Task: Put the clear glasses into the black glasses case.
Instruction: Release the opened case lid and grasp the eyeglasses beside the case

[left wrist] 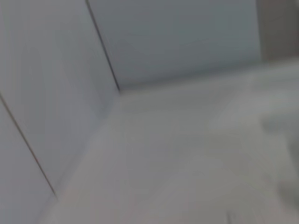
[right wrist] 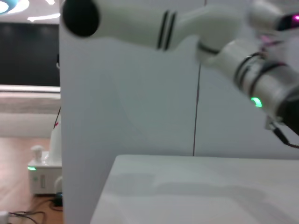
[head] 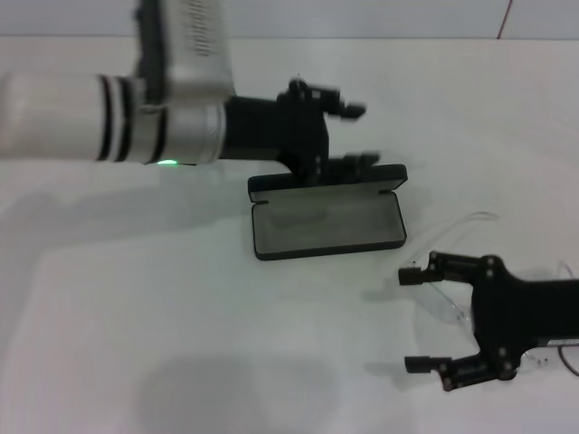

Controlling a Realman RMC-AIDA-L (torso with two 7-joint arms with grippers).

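White tabletop (head: 136, 307) fills the head view, with a pale wall behind it. From the left edge, the robot's left arm (head: 109, 117) reaches across the upper part of the scene, a white sleeve with dark bands and a small green light underneath. At its end the left gripper (head: 366, 134) is black, its two fingers spread apart with nothing between them; the lower finger sits at the upper edge of the raised lid.

Just beside and below that gripper lies the black glasses case (head: 327, 217), open on the table near the middle. Its lid stands up at the back and the grey-lined tray faces upward, holding nothing.

Further right, toward the near right corner, the right gripper (head: 414, 318) moves well above the table, black fingers spread wide and holding nothing. The clear glasses (head: 452, 312) lie on the table here, well apart from the case; their transparent lens shows faintly between and under the fingers, and one thin arm curves away behind.

The left wrist view shows only blurred table and wall. The right wrist view shows the left arm against the wall.
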